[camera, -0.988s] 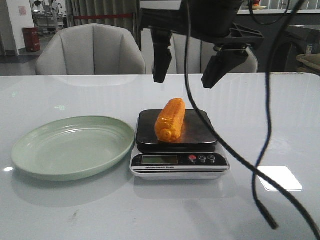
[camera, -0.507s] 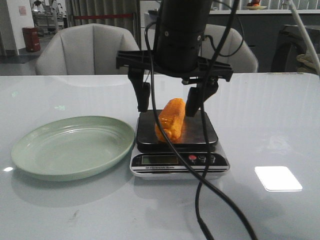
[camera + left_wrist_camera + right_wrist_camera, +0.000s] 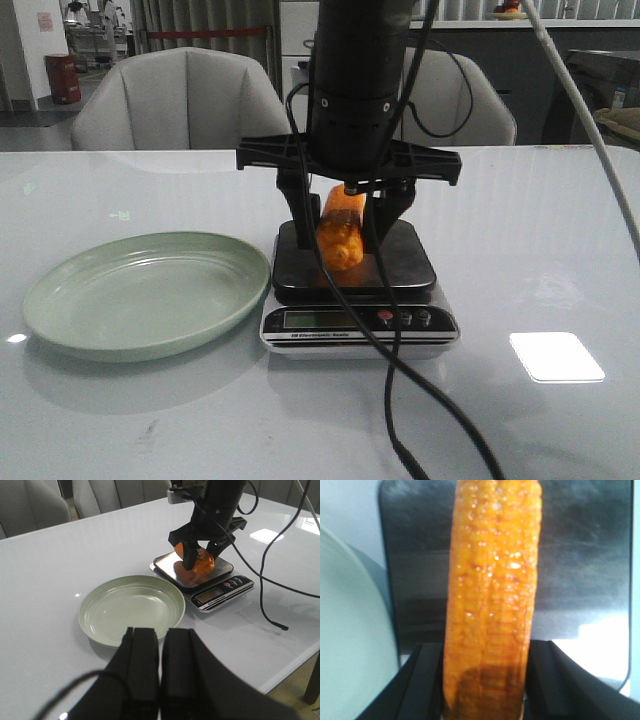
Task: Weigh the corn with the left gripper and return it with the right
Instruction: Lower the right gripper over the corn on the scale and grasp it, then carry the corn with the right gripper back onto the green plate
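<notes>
Corn (image 3: 340,232) lies lengthwise on the dark platform of the kitchen scale (image 3: 355,290), which stands on the white table (image 3: 520,260) just beside the green plate (image 3: 140,292). My right tool (image 3: 340,225) reaches down over the scale with one finger on each side of the cob; the right wrist view shows both dark fingers (image 3: 422,680) pressed against the cob's flanks around its middle, so I judge that I am gripping the corn, though I cannot tell whether it has left the platform. My left tool (image 3: 159,677) hangs well back from the scale, off to the near side of the plate, its fingers drawn together with nothing between them. The weighing part looks finished to me, and what remains is carrying the cob across to the plate. The risk from here is the grip itself: I hold the cob near its middle, but either end could still sag or swing as I lift, and the rounded, glossy kernels could let it roll out of my fingers. A tilted cob could also drag on the platform and shove the scale, or knock the plate rim on the way over. My own cable (image 3: 400,400) trails across the front of the scale and could snag on it when I move sideways.
</notes>
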{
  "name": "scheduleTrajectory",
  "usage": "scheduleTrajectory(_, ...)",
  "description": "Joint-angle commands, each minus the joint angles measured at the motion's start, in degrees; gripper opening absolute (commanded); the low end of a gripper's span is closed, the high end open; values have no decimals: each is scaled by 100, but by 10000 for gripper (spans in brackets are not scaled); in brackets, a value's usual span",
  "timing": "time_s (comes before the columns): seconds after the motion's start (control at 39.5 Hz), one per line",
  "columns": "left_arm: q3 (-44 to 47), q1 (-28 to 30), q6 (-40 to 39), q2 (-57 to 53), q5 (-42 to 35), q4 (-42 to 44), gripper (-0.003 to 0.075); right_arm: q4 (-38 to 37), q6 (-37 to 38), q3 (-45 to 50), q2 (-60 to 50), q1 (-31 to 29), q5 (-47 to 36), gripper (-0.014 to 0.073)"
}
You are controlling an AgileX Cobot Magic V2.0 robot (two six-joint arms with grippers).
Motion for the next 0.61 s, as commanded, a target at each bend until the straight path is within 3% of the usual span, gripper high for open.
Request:
scheduleTrajectory(0.0, -146, -20, -21, -121, -395, -12, 114, 153, -2, -394, -363, -4, -38, 222)
scheduleTrajectory(0.23, -146, -20, -21, -121, -395, -12, 114, 588, -303, -743, -363, 359, -466, 222)
scheduleTrajectory(0.58, -146, -20, -21, -121, -395, -12, 114, 599, -365, -751, 22, 1044, -1345, 223)
